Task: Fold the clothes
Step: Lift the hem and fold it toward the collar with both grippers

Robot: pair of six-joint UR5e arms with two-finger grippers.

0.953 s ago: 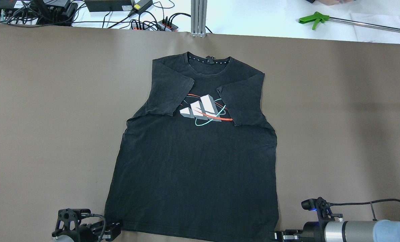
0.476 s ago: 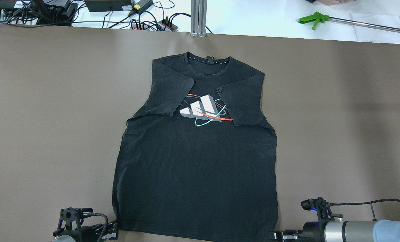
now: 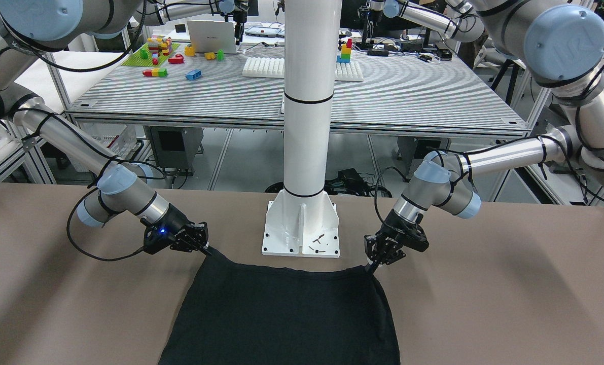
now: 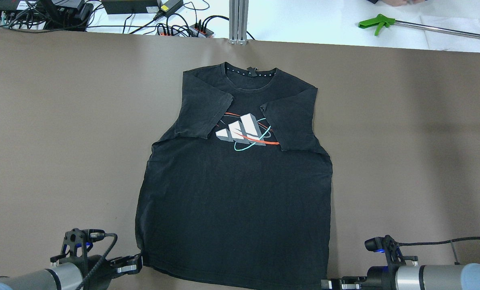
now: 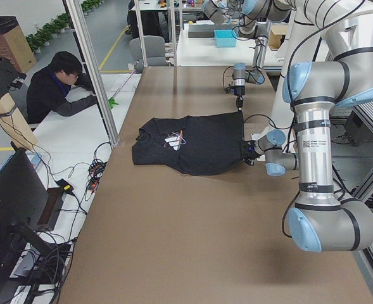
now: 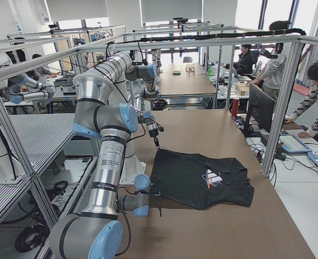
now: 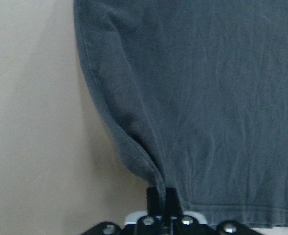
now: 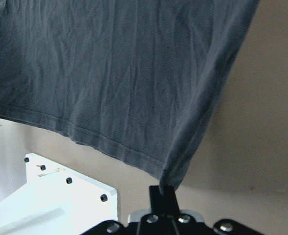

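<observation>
Plainly, we see the left gripper (image 7: 162, 195) clenched, its two dark fingers pressed together on one hemmed bottom corner of a thin, soft black T-shirt (image 4: 231, 209). The cloth bunches into a ridge that runs away from those fingertips. The side edge curves off beside them over the brown table covering (image 4: 42, 141).

The right gripper (image 8: 166, 192) is likewise clamped on the other bottom corner. There the fabric gathers into a narrow peak at the tips and fans out ahead of them. Between the two grippers the hem runs in a shallow curve. The square white base plate (image 3: 281, 238) of a tall white column stands just behind that hem, on the robot's side.

Ahead of both grippers the T-shirt lies spread front-up on the covering. Farther out, its two short sleeves (image 4: 201, 117) are folded inward over the chest, and between them shows a printed logo of grey-white bars with red and teal loops (image 4: 242, 129). The ribbed round collar (image 4: 250, 72) is the part farthest from the grippers.

Beyond the collar, past the far edge of the covering and well apart from either gripper, we see a white surface. On the right gripper's side it holds a green-handled tool on a long metal rod (image 4: 379, 21). On the left gripper's side it holds a tangle of black cables with a power strip (image 4: 183, 29).
</observation>
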